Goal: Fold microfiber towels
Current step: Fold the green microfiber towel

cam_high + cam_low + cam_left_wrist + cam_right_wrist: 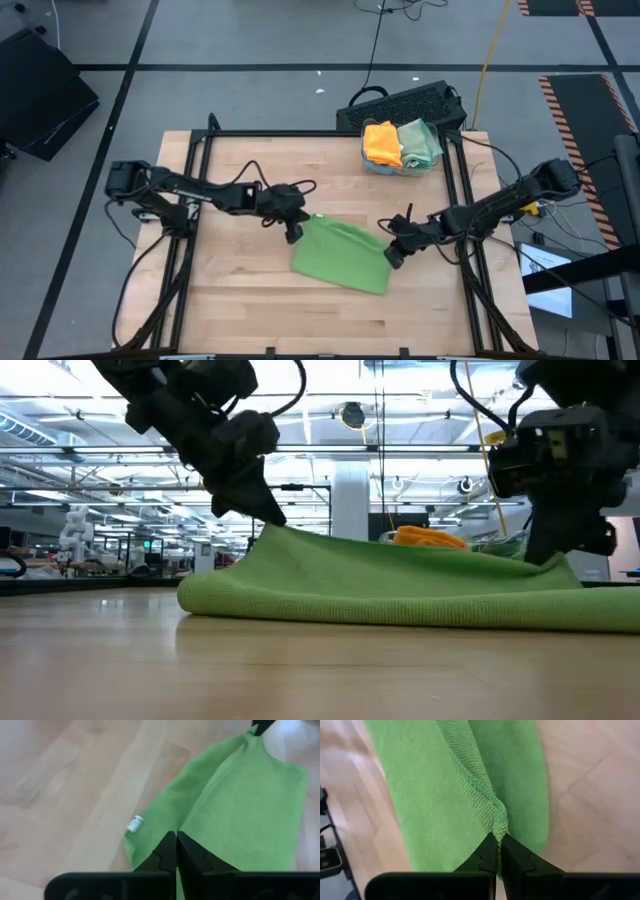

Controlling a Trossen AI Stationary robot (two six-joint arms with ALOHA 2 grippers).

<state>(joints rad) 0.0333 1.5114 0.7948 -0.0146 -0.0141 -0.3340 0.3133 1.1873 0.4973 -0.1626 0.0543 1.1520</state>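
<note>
High view: lime green towel [343, 256] lying folded on the wooden table [250, 300], near the middle, slightly right of centre. Left gripper [294, 231] positioned at the towel's far-left corner, jaws clenched on the cloth. Right gripper [393, 256] positioned at the towel's right edge, jaws clenched on the cloth there. Both arms reaching inward from opposite sides of the table, well apart from each other, with the towel stretched between them.

Low view: towel [400, 595] raised at both pinched points and sagging to the tabletop along its near edge; left gripper [262, 510] pinching a lifted peak at left, right gripper [553, 555] at the towel's right end.

Left wrist view: fingers [167, 852] pressed together over a fold of green cloth [240, 815]; small white tag [134, 824] visible at the towel's edge.

Right wrist view: fingers [512, 857] closed on a bunched ridge of the towel [435, 805], layered edge running away from the tips.

Far right of the table: container [385, 166] holding an orange towel [381, 142] and a sage green towel [420, 142] side by side, touching. Dark box-like case just beyond it, off the table's far edge.
</note>
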